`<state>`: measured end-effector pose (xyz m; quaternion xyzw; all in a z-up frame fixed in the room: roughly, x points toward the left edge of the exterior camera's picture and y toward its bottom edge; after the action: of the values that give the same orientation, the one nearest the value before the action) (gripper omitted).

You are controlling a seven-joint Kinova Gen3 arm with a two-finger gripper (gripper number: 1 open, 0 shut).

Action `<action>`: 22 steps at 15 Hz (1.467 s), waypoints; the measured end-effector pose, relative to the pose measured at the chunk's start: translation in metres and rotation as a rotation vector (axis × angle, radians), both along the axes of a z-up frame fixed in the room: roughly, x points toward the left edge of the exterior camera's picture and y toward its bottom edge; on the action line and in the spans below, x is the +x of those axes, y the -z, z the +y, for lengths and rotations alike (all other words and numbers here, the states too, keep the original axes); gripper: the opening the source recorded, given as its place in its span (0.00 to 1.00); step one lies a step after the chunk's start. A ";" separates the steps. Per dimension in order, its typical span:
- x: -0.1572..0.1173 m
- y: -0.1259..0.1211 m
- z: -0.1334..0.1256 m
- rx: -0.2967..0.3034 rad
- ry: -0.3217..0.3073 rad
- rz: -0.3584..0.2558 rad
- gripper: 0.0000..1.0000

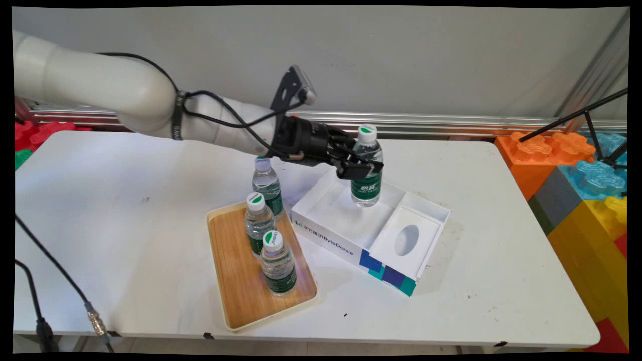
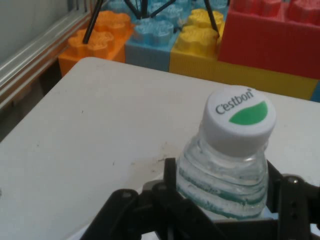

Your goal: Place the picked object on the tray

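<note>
Gripper (image 1: 362, 167) pinching water bottle (image 1: 366, 173) at shoulder, upright over white box's (image 1: 346, 215) large compartment. Three more bottles (image 1: 261, 220) left of box, on or beside wooden tray (image 1: 241, 281).

Clear glossy plastic bottle (image 1: 366, 168) with a smooth white cap; wood-grain tray (image 1: 241, 281), centre-left; matt white cardboard box (image 1: 346, 220); scuffed table (image 1: 100, 225).

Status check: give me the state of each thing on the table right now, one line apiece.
gripper: shut on the held bottle.
held bottle: upright, capped, over the white box's large compartment.
white box: open, on the table.
wooden tray: flat, carrying two upright capped bottles.
third bottle: upright, capped, at the tray's far end.
</note>
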<state>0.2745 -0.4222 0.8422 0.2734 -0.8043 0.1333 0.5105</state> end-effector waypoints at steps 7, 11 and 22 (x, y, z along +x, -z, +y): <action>0.024 -0.031 0.028 -0.034 0.022 0.023 0.00; 0.042 -0.051 0.045 -0.061 0.041 0.035 0.00; 0.105 -0.074 0.082 -0.110 0.081 -0.004 0.00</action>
<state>0.3795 -0.3403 0.9161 0.2121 -0.8070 0.1571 0.5283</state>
